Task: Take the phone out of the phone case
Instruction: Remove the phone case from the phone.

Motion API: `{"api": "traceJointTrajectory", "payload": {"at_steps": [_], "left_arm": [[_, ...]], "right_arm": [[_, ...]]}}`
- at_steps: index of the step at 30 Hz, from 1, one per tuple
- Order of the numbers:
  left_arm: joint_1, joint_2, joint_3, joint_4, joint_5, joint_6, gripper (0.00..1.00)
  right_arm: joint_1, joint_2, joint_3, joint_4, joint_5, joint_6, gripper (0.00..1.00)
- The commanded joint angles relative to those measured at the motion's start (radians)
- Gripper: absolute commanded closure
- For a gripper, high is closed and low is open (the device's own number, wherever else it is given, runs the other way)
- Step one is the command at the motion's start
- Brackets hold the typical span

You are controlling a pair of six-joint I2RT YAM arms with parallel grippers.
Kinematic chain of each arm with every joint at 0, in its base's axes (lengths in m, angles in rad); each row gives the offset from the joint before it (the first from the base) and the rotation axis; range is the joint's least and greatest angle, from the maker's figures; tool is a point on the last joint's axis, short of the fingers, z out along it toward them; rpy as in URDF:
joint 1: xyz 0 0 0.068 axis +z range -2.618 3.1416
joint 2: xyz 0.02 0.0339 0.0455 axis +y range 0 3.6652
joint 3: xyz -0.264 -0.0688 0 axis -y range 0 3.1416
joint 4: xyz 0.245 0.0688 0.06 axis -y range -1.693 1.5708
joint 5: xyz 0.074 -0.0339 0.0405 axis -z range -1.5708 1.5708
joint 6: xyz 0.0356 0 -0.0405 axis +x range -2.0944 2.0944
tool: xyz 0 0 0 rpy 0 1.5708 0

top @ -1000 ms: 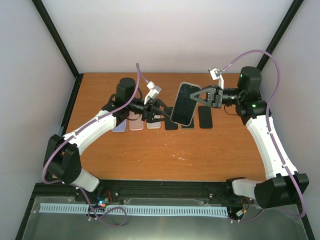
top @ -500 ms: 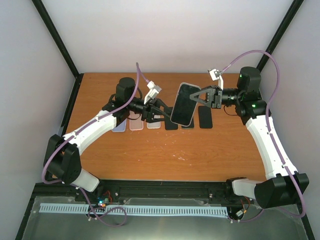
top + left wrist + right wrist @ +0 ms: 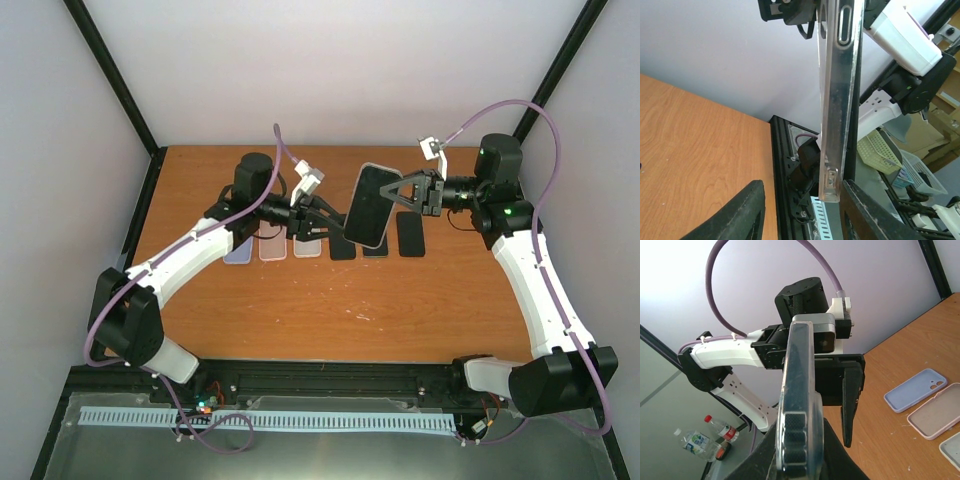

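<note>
The phone in its clear case (image 3: 371, 204) is held in the air above the table, screen toward the camera. My right gripper (image 3: 403, 193) is shut on its right edge; in the right wrist view the cased phone (image 3: 799, 390) shows edge-on between my fingers (image 3: 838, 452). My left gripper (image 3: 333, 221) is open at the phone's lower left edge. In the left wrist view the case edge (image 3: 837, 100) hangs between my open fingers (image 3: 737, 215), close to the right one. My left gripper (image 3: 802, 186) grips nothing.
A row of several phone cases lies on the wooden table under the phone: lavender (image 3: 238, 251), pink (image 3: 272, 246), and black ones (image 3: 410, 236). The lavender (image 3: 915, 390) and pink (image 3: 935, 412) cases also show in the right wrist view.
My left gripper has moved only slightly, still at the phone's lower left edge. The right gripper and the phone have stayed almost still.
</note>
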Motion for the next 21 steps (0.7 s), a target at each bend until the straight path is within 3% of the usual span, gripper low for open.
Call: {"api": "traceJointTrajectory", "payload": {"at_steps": [1, 17, 21], "left_arm": [[-0.008, 0.044, 0.053, -0.068, -0.182, 0.054, 0.58], [0.017, 0.118, 0.073, -0.049, -0.193, 0.014, 0.62], [0.033, 0.108, 0.059, 0.06, -0.135, -0.044, 0.63]], "right_arm": [[0.037, -0.022, -0.003, 0.017, -0.097, 0.017, 0.97], [0.1, -0.008, -0.025, 0.024, -0.21, 0.059, 0.97], [0.137, -0.001, -0.056, 0.027, -0.208, 0.059, 0.97]]}}
